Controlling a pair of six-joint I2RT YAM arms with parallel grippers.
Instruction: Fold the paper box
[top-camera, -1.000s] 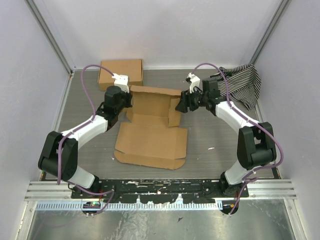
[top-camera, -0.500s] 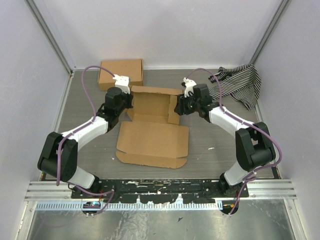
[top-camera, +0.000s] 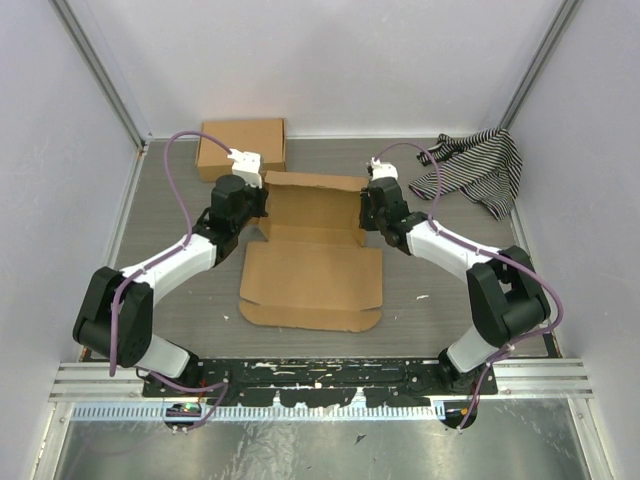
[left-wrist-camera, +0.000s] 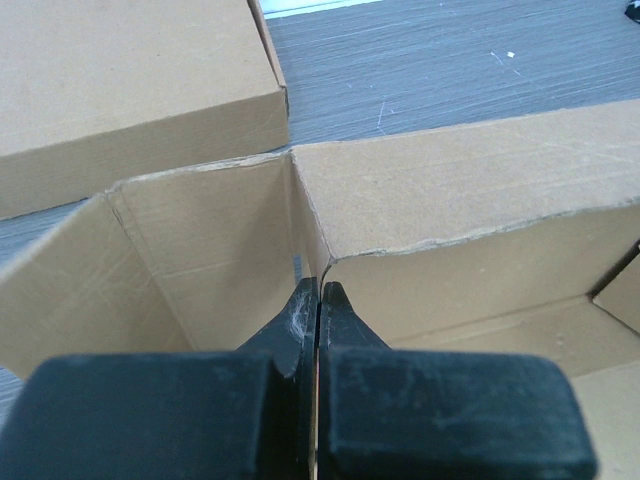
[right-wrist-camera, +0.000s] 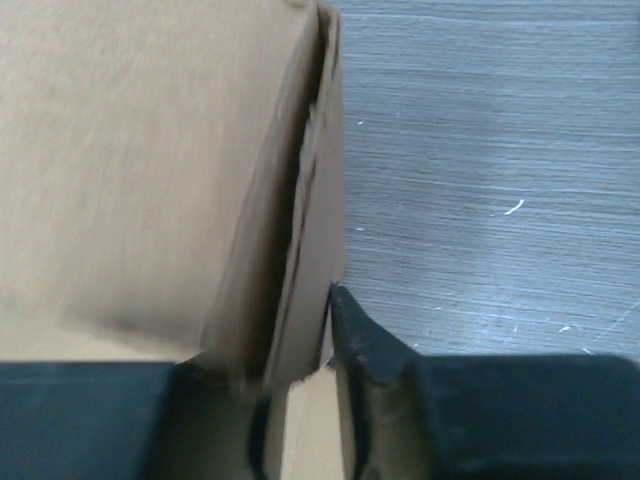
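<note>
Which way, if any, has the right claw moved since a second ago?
Yes, right claw went down and turned, staying at the paper box's wall.

There are two robot arms, the left arm (top-camera: 170, 262) and the right arm (top-camera: 450, 242), and each one carries one hand, so two hands: the left hand (top-camera: 262, 205) and the right hand (top-camera: 363, 213). There are two brown cardboard boxes: one open paper box (top-camera: 310, 272) and one closed box (top-camera: 240, 138). There is one striped cloth (top-camera: 482, 165) and one tabletop (top-camera: 412, 330).
</note>
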